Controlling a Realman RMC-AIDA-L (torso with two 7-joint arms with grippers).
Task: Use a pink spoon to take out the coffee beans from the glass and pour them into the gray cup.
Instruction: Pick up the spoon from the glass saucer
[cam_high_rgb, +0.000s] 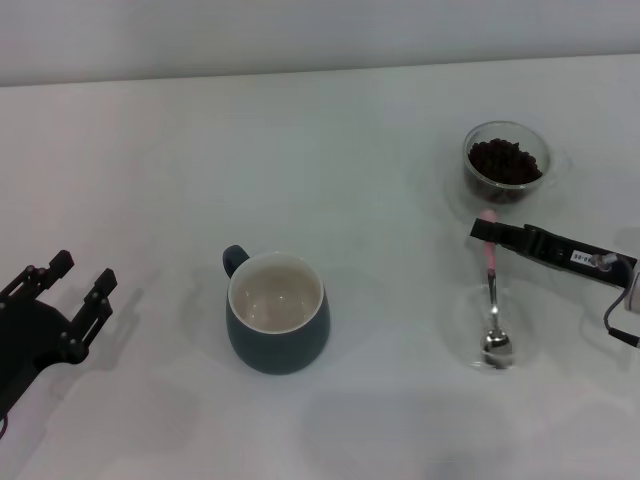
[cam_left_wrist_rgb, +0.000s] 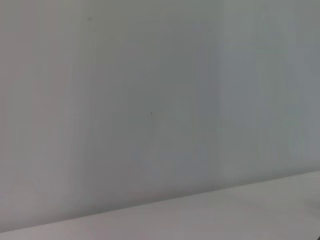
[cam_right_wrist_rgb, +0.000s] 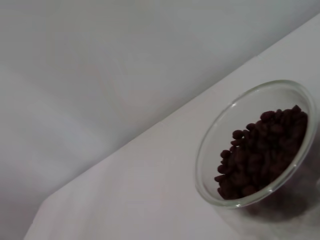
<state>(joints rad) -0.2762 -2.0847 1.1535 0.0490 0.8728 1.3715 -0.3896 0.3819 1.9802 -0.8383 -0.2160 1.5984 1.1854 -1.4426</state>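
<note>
Now | right gripper (cam_high_rgb: 484, 230) jaws closing on pink spoon (cam_high_rgb: 492, 300) handle | left gripper (cam_high_rgb: 80, 282) jaws spread

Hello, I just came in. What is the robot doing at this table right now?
The right gripper is at the pale pink handle of the small metal spoon, which lies in a flat clear saucer on the white table. The clear glass behind it is full of dark coffee beans. The blue-gray mug with the cream inside is empty. The left gripper waits open at the table's left side.
</note>
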